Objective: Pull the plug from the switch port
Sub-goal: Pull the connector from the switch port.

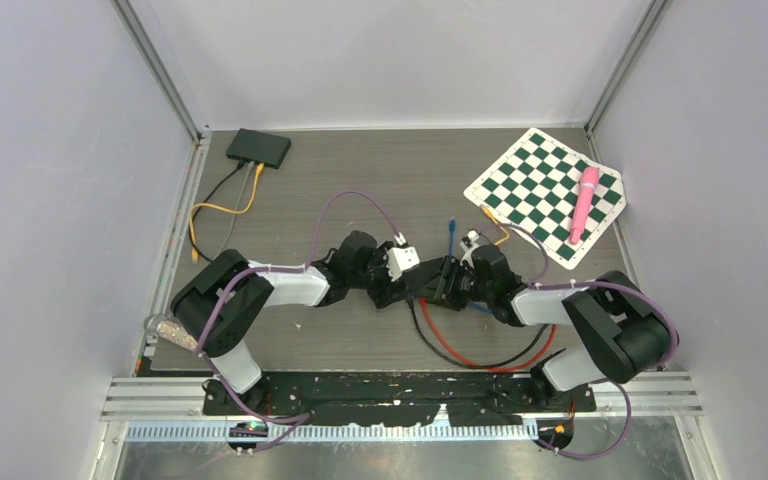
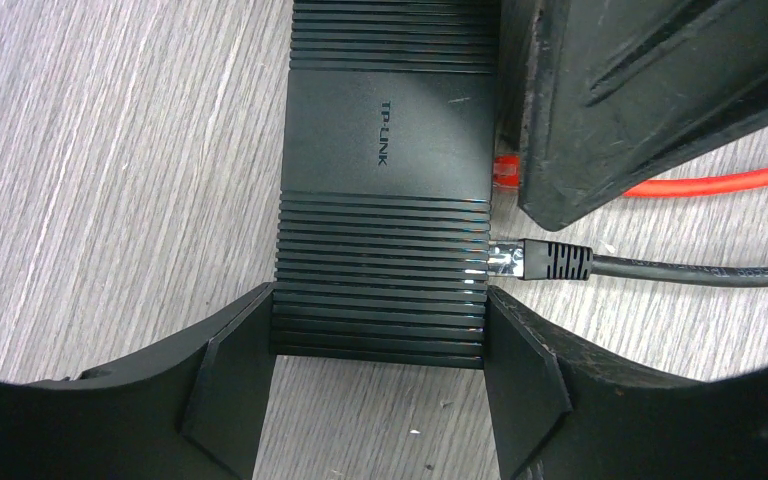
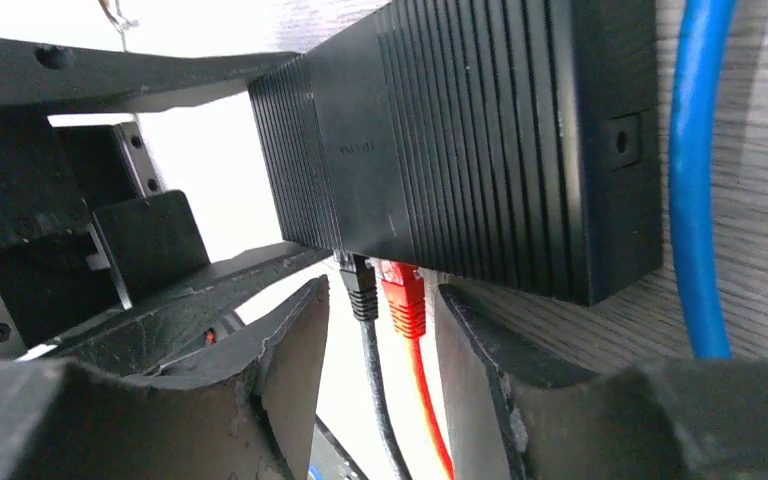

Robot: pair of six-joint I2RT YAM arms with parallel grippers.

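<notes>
Switch [image 2: 385, 120] edges flush against left hand [image 2: 378, 300]

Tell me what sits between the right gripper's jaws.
The red plug and the black plug, both seated in the switch, shown in the right wrist view.

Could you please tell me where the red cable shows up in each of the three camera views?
Top external: the red cable loops on the table below centre; its plug end is hidden.
Left wrist: the red cable lies right of centre, running off the right edge.
Right wrist: the red cable is at bottom centre, plugged in beside the black cable.
Shared landmark: the black switch it plugs into.
</notes>
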